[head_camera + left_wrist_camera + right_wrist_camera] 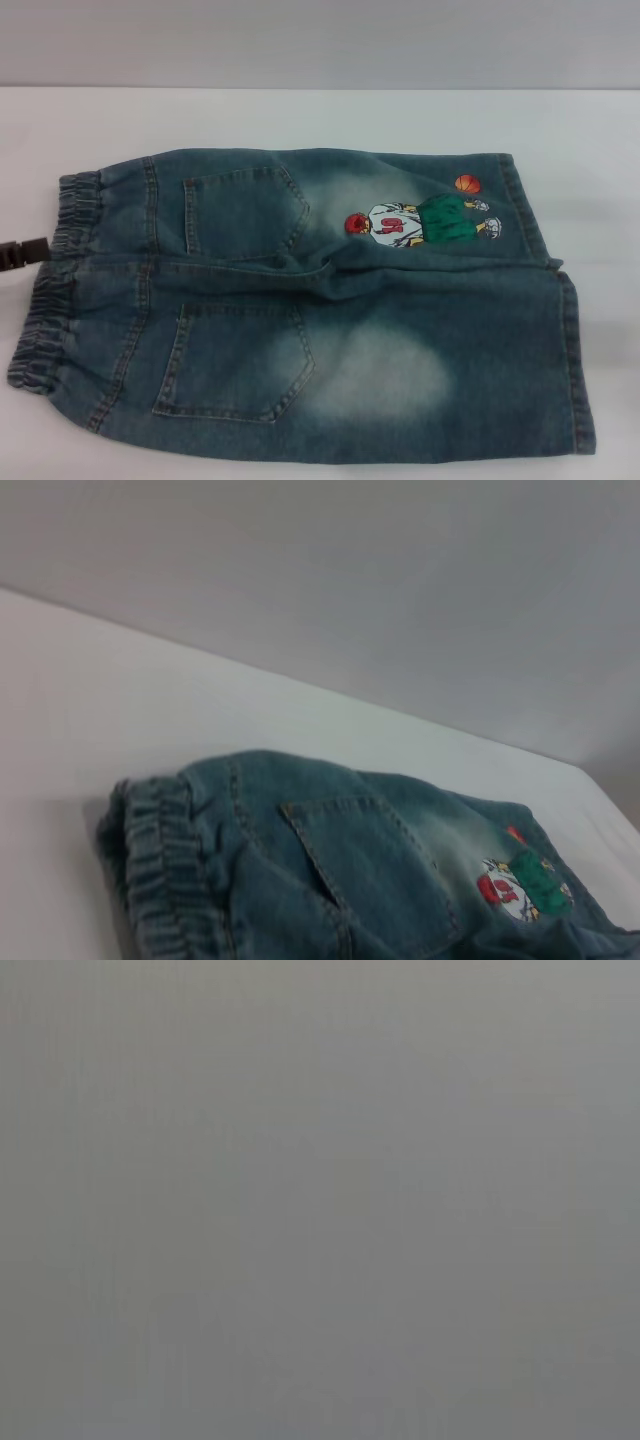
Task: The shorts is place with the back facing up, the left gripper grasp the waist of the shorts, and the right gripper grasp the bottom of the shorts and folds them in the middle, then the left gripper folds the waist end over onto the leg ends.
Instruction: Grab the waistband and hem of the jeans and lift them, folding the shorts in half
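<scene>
White table (300, 115) carries everything, grey wall behind it. The shorts (330, 330) lie flat on the table, back side up, spread sideways and not yet folded. Landmark is the shorts.

The waist of the shorts (55, 285) is the ruffled elastic band at the shorts' left end. The bottom of the shorts (565, 330), the two straight leg hems, is at the opposite end, on the right. The far leg's hem sits a bit further in than the near leg's hem.

Two back pockets sit just inside the waist: far pocket (245, 210) and near pocket (235, 360). Embroidered basketball player (420, 222) on the far leg, close to the hem, with an orange ball (467, 183) just beside it.

Left hand (22, 253): only a small black tip shows at the picture edge, right at the waist, about mid-band. Cannot tell whether it touches the cloth, how far open it is, or if it holds anything.

Left wrist view shows the waist up close, one pocket and the player beyond. Right wrist view shows only plain grey, nothing of the shorts. Right hand is not seen in any view.
</scene>
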Robot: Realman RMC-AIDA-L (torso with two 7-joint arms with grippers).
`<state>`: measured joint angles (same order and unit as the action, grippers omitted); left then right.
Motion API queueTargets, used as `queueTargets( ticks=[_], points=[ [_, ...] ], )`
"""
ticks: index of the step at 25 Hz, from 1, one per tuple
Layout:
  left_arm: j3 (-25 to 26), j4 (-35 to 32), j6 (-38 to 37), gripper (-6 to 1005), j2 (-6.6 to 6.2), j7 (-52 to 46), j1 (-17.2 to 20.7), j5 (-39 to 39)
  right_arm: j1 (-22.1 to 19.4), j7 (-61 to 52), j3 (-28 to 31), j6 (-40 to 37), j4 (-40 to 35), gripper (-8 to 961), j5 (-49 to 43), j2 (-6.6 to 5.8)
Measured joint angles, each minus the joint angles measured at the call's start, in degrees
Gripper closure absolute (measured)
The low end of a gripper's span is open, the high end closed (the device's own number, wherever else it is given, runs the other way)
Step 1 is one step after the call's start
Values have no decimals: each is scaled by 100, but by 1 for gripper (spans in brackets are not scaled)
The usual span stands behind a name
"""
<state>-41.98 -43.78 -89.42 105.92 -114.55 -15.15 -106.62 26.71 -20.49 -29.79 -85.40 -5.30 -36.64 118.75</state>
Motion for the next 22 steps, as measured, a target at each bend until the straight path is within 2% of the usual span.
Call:
queueTargets(
  ticks=[7,20,22],
  points=[
    [131,-5,-193,154,-42,-281,206,-297,51,2,0,102,-26,302,0,-2],
    [240,8,-260,153,-59,-449,164,-1075,126,2,0,197,-33,303,0,-2],
    [255,1,-271,153,-92,-450,159,-1141,130,2,0,209,-33,302,0,-2]
  ],
)
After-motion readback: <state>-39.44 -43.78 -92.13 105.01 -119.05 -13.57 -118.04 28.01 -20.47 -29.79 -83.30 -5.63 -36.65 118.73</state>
